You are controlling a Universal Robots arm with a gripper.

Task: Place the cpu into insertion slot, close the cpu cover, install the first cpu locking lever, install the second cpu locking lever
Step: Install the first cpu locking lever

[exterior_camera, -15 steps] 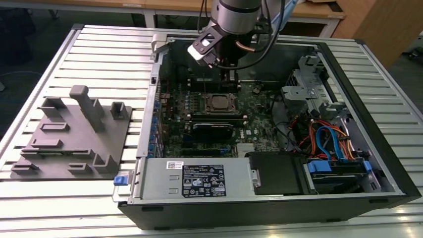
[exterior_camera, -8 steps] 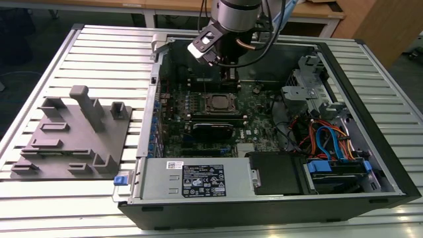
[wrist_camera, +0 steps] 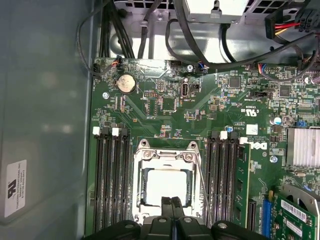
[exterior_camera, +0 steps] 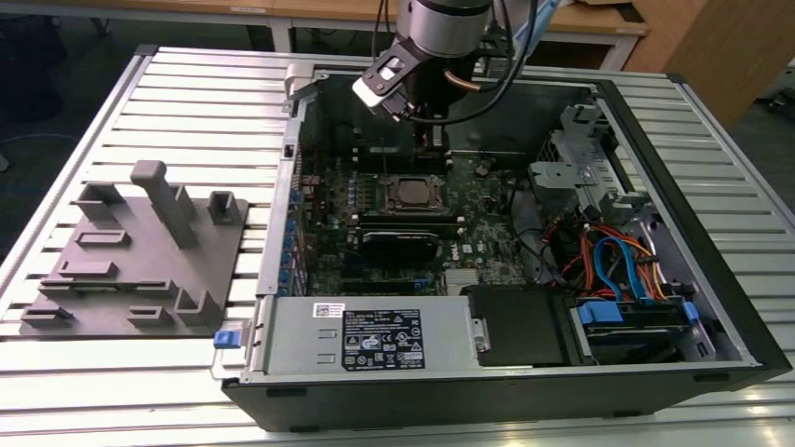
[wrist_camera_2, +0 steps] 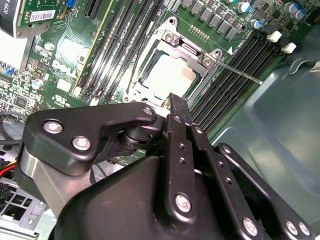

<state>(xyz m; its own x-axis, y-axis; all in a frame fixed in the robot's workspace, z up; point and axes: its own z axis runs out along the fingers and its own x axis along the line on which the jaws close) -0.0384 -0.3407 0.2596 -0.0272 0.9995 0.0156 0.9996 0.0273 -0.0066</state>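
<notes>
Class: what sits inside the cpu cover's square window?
The cpu, its pale metal top showing; the cpu cover hides its edges and whatever lies beneath.

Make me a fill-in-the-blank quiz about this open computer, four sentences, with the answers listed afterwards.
1. The cpu shows its pale top through the square ___ of the cpu cover.
2. The pincer, its tips at the cpu's edge in the first wrist view, is ___ and grips nothing.
3. The circuit board around the cpu cover is ___ in colour.
4. The grey fixture plate lies outside the computer case, on the exterior view's ___.

Missing words: window; shut; green; left.
</notes>
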